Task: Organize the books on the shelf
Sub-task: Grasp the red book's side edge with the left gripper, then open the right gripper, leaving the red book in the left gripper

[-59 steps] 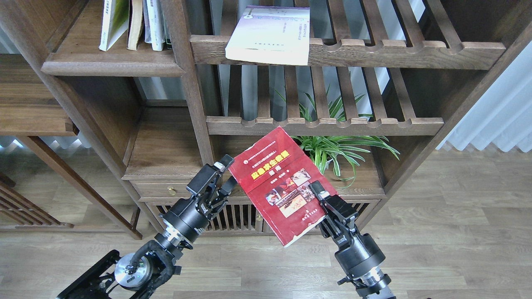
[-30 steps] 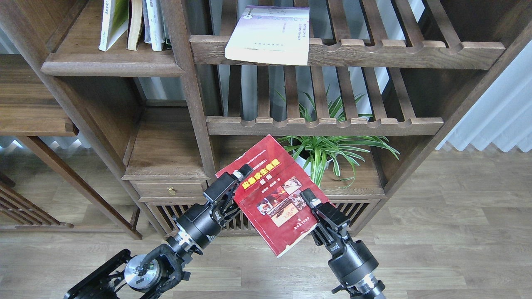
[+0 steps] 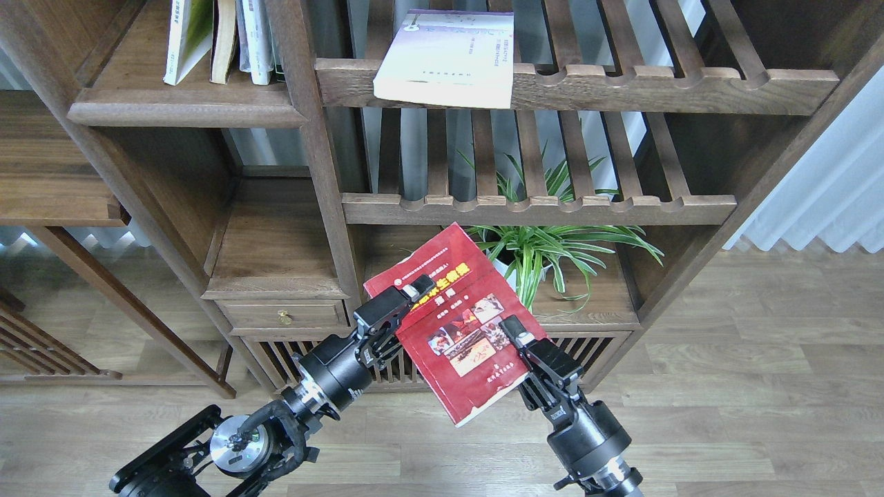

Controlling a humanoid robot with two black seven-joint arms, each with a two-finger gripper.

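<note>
The dark red book (image 3: 452, 324) with photos is held tilted in the air in front of the bookcase. My right gripper (image 3: 516, 333) is shut on its lower right edge. My left gripper (image 3: 406, 295) is at the book's upper left edge: one finger (image 3: 414, 286) lies over the cover and the other is hidden behind the book. The pale lavender-white book (image 3: 445, 59) lies flat on the top slatted shelf, overhanging its front rail. The solid shelf (image 3: 186, 109) with the moulded edge is at the upper left. Several books (image 3: 221, 38) stand on it, the leftmost green and white.
A potted green plant (image 3: 545, 241) stands in the lower compartment just behind the red book. A second slatted shelf (image 3: 539, 207) runs above it. A small drawer with a brass knob (image 3: 283, 317) is at the lower left. White curtains (image 3: 822, 193) hang at the right.
My left gripper has moved right from beside the red book until its fingers straddle the book's left edge. The right gripper has lowered the book a little and shifted it left.
</note>
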